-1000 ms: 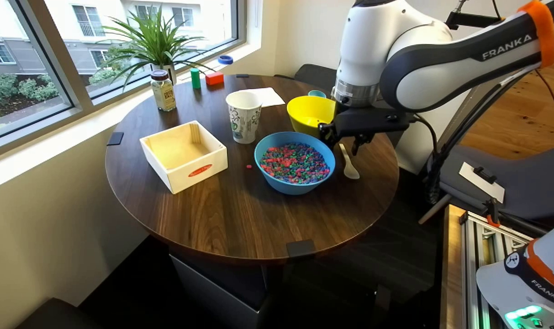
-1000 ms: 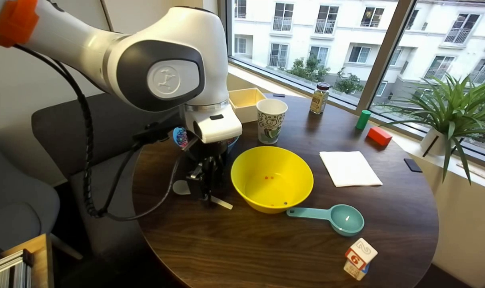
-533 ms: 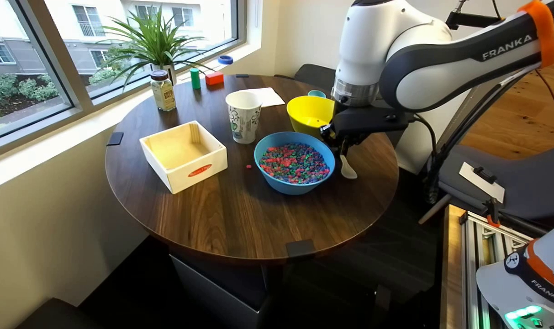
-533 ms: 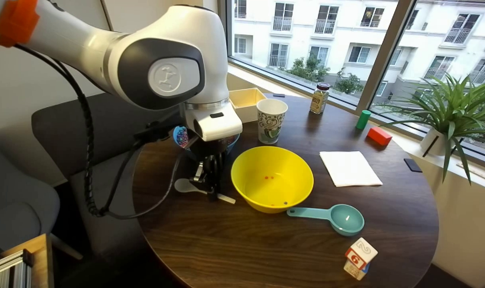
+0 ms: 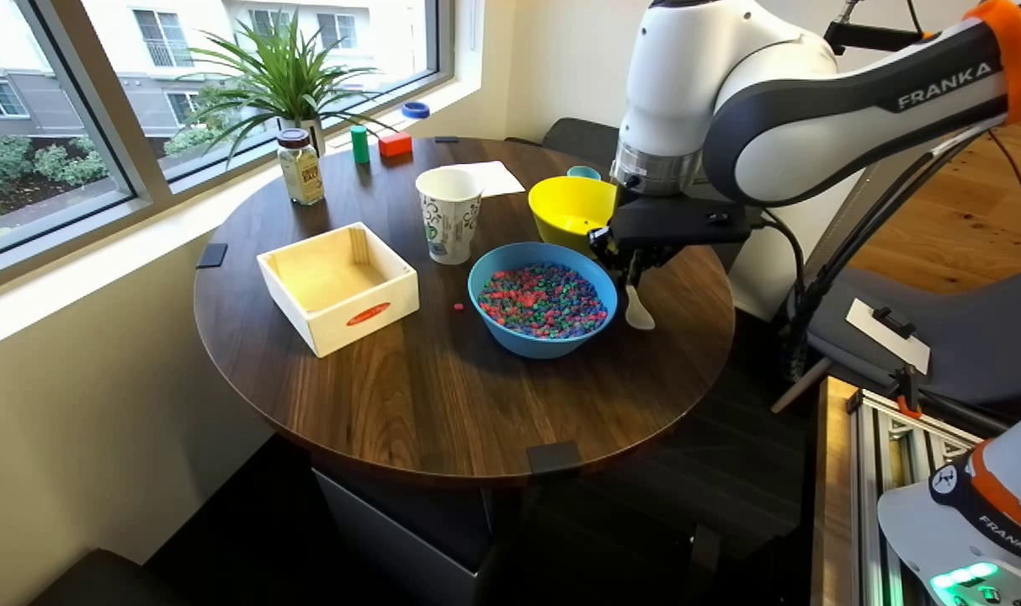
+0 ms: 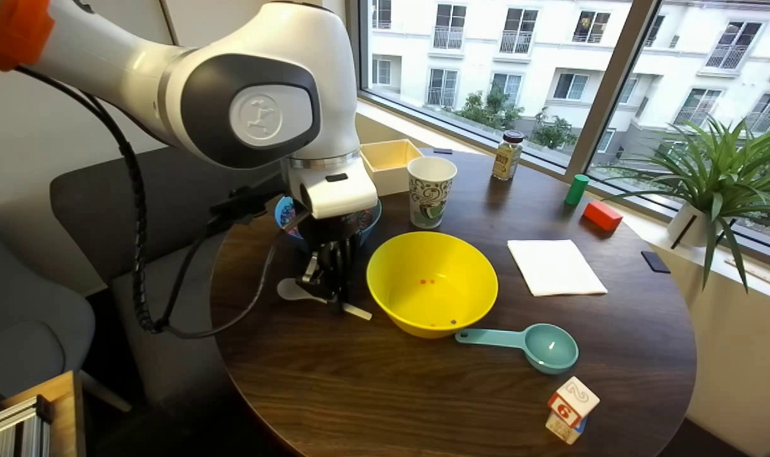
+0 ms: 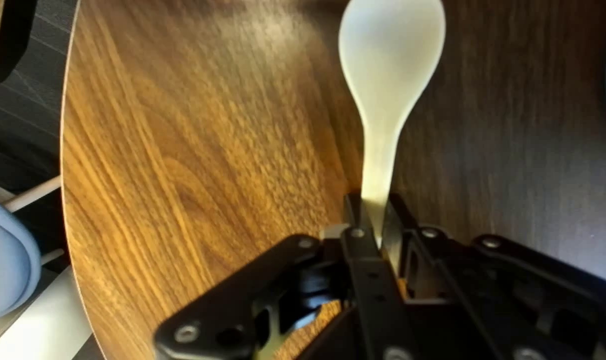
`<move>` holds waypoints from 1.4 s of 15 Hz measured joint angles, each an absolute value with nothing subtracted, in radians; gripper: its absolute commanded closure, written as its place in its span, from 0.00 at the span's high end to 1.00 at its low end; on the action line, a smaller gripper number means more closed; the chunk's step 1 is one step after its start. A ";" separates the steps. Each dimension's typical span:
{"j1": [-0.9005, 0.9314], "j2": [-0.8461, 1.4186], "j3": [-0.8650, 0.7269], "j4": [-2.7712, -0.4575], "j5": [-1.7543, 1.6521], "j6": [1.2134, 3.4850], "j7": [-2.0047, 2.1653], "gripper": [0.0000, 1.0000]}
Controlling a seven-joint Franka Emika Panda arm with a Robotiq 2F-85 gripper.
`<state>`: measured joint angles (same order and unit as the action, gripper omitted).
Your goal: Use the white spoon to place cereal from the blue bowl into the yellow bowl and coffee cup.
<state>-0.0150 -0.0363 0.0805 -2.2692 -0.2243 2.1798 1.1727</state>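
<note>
Daylight from a window (image 5: 96,93) falls across a round dark-wood table (image 5: 392,396). Left to right in an exterior view, a lidless wooden box (image 5: 342,326) comes first, then the coffee cup (image 5: 449,217), upright, then the blue bowl (image 5: 527,345), well filled with cereal (image 5: 544,301). Just beyond it sits the yellow bowl (image 5: 565,198), in which a few stray pieces (image 6: 423,282) lie. Rightmost is the gripper (image 7: 376,206), its jaws narrowed onto the handle of the white spoon (image 7: 382,110), a finger on each side and the spoon's rounded end reaching out past them, beside the blue bowl. Whether the spoon has cleared the wood cannot be told.

The step in hand appears to be taking up the spoon; scooping looks to come after. The next move likely calls for a steady lift, then swinging the rounded end over the blue rim and dipping it into the heap.

Against a second ago, the jaws, then parted, have come together on the handle, and the spoon has shifted slightly toward the blue bowl. Bowls and cup stand where they did.
</note>
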 measured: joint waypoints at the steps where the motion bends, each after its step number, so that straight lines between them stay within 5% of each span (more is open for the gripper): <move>1: -0.012 -0.045 0.081 -2.273 -0.225 2.175 1.186 0.03; 11: 0.019 -0.207 0.142 -2.287 -0.348 1.966 1.330 0.03; 12: 0.019 -0.223 0.154 -2.284 -0.375 1.947 1.353 0.14; 18: 0.019 -0.266 0.179 -2.277 -0.435 1.926 1.410 0.14; 19: 0.018 -0.266 0.179 -2.277 -0.435 1.926 1.410 0.03; 21: 0.018 -0.266 0.179 -2.277 -0.435 1.926 1.411 0.03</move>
